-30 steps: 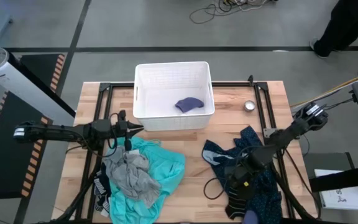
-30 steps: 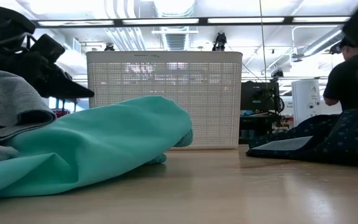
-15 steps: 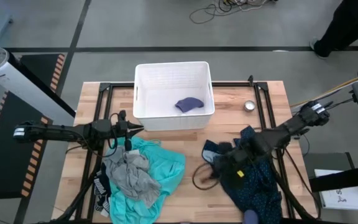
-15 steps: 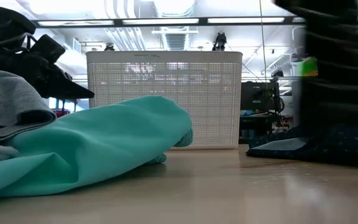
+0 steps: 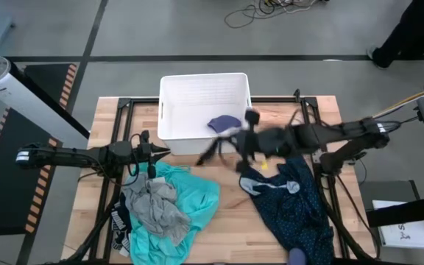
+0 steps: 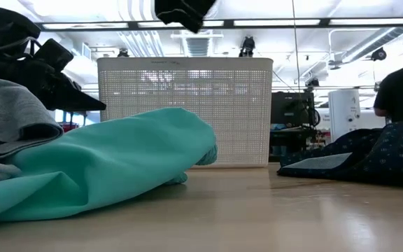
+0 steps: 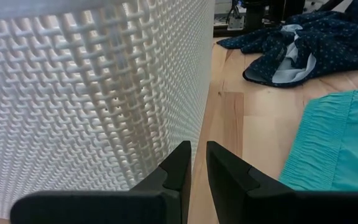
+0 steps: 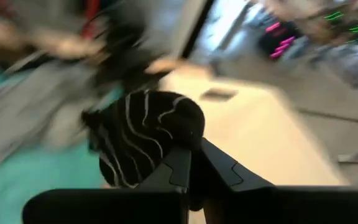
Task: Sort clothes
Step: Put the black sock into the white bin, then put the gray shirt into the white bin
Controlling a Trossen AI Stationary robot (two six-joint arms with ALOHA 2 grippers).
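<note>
1 small purple garment [image 5: 224, 123] already lies in the white bin [image 5: 169, 118] at 12 o'clock on the worktop [image 5: 227, 213]. Most of the sorting looks undone: the turquoise garment [image 5: 197, 195] with the grey garment [image 5: 155, 206] on it sits at 7 o'clock, and the dark blue dotted garment [image 5: 297, 202] at 5 o'clock.

The right gripper [image 5: 243, 140], near the bin's front right corner, has its fingers pressed together on a dark white-striped garment [image 8: 145, 134] that hangs from them. The left gripper [image 5: 159, 152], at the bin's front left corner, has fingers [image 7: 179, 168] nearly closed and holds nothing.
</note>
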